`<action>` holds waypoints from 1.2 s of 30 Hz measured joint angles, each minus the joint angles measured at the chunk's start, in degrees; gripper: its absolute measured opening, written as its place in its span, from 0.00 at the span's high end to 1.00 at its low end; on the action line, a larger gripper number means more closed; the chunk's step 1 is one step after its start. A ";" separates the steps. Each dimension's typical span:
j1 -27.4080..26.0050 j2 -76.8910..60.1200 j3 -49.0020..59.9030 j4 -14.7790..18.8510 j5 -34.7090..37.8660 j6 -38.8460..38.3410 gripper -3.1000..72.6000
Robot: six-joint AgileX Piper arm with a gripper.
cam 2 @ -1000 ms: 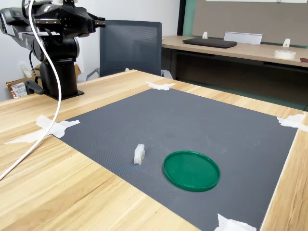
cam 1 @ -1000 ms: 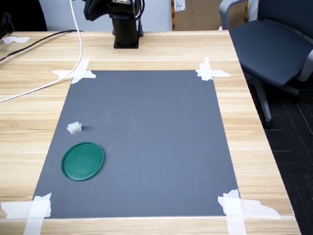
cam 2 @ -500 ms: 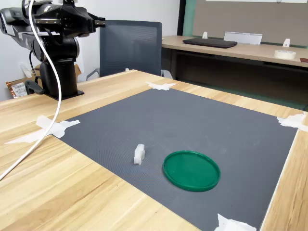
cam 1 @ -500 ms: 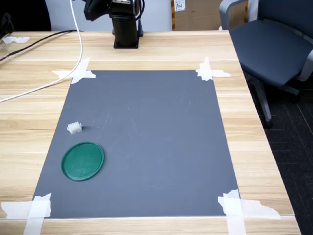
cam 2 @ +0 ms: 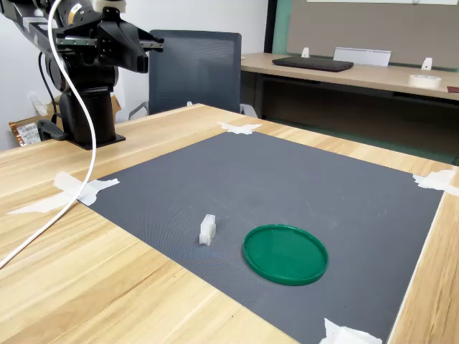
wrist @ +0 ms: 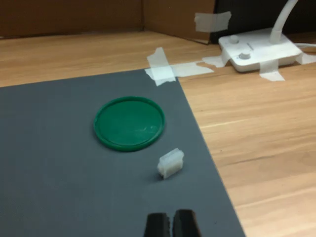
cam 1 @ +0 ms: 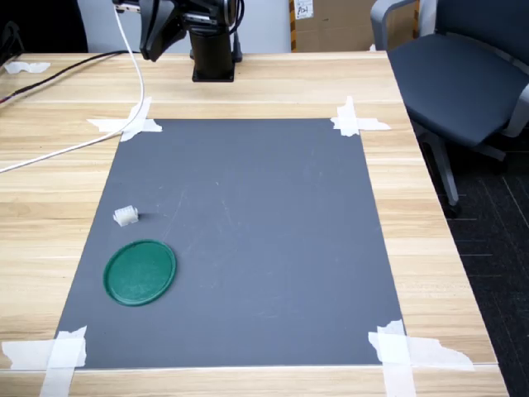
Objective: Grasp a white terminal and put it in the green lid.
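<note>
The white terminal lies on the dark grey mat near the first exterior view's left edge of the mat, a short gap from the green lid. The second exterior view has the terminal just left of the lid. In the wrist view the terminal rests between my fingertips and the lid. My gripper is shut and empty. It hangs high by the arm's base, far from both things.
White tape strips hold down the mat's corners. A white cable trails over the wooden table. The arm's black base stands at the table's back. An office chair is beside the table. A taped white device sits off the mat.
The arm's head has stayed by the base and tipped slightly downward toward the mat. The terminal and lid have not moved.
</note>
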State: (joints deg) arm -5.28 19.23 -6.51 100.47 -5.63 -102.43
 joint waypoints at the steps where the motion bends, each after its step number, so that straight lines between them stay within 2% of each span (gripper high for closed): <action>1: 0.00 1.34 -0.90 0.00 -0.41 0.00 1.00; 19: 0.00 19.83 -11.62 0.17 -3.59 -0.81 1.00; 27: 0.00 26.90 -17.59 0.17 -6.20 -9.25 1.00; 36: 0.00 34.77 -21.15 0.17 -7.87 -12.22 1.00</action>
State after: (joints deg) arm -5.28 53.99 -27.66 100.64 -13.50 -114.66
